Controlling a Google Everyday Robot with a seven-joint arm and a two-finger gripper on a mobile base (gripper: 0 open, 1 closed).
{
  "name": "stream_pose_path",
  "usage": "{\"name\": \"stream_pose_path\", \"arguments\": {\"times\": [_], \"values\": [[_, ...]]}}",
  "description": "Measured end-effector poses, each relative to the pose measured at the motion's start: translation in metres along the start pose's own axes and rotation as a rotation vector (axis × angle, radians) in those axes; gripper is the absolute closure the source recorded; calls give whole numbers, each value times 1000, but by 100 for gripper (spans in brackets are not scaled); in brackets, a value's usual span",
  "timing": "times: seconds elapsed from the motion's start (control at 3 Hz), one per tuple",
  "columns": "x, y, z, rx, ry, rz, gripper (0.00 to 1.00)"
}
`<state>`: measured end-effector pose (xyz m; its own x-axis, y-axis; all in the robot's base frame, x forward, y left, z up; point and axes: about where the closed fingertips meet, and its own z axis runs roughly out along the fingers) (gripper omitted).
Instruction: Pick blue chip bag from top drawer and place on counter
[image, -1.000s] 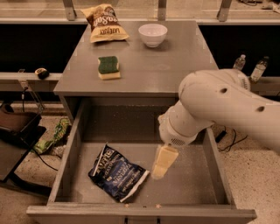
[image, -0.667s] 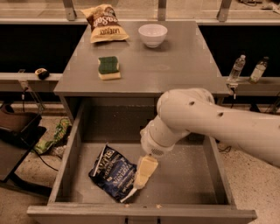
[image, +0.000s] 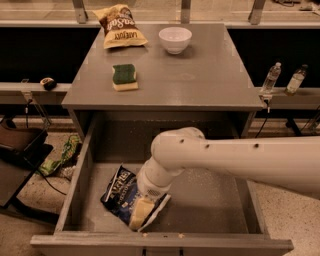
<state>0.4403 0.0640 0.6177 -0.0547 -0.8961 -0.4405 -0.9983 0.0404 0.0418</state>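
The blue chip bag (image: 121, 191) lies crinkled on the speckled floor of the open top drawer (image: 210, 200), at its front left. My gripper (image: 140, 212) reaches down from the white arm and sits right on the bag's front right part, covering it. The counter (image: 200, 75) is the grey cabinet top behind the drawer.
On the counter stand a yellow-and-brown chip bag (image: 119, 26), a white bowl (image: 175, 39) and a green-and-yellow sponge (image: 124, 77). Two water bottles (image: 270, 79) stand on a ledge at the right. Green cloth and cables (image: 62, 156) lie on the floor at the left.
My arm has swung left and down across the drawer; the gripper has gone from beside the bag's right edge to on top of the bag.
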Motion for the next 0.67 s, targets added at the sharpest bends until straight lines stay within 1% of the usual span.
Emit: {"name": "stream_pose_path", "arguments": {"times": [0.33,0.67], "values": [[-16,4,27,-11,-13,-52,41],[-16,4,25,-11,-13,-52,64]]}}
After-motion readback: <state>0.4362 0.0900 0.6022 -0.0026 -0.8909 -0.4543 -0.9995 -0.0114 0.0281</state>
